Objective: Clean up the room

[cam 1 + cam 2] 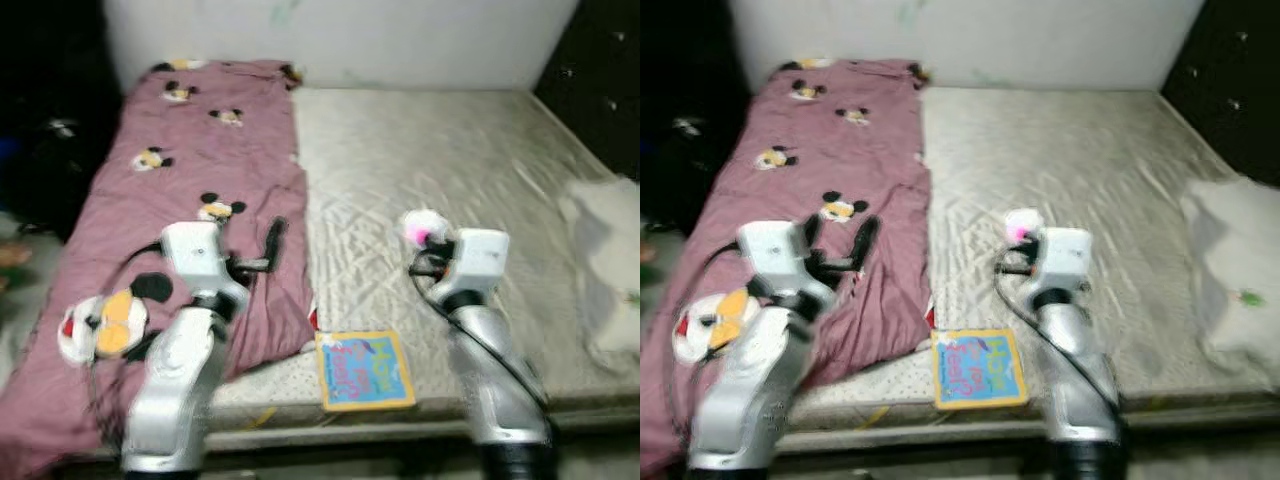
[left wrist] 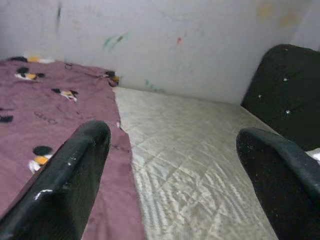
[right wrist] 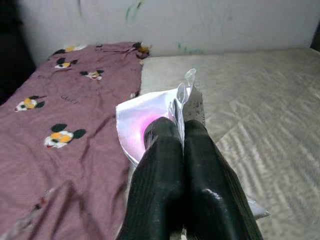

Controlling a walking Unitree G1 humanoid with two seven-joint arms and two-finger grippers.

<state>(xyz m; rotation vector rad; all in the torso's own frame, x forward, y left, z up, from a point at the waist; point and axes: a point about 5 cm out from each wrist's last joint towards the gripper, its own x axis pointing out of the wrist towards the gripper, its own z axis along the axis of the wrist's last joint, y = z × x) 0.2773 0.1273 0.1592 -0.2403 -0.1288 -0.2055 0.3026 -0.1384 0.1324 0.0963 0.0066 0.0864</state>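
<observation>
My right gripper is shut on a crinkled white plastic wrapper with a pink patch, held above the bare grey quilted mattress; the wrapper shows just ahead of the right wrist. Over the edge of the purple cartoon-mouse blanket my left gripper is open, with nothing between its fingers. A colourful children's book lies flat at the near edge of the mattress, between my two arms.
A white pillow or bundle of cloth lies at the mattress's right edge. A large cartoon-mouse face is printed on the blanket beside my left arm. A white wall backs the bed, and dark furniture stands to the right.
</observation>
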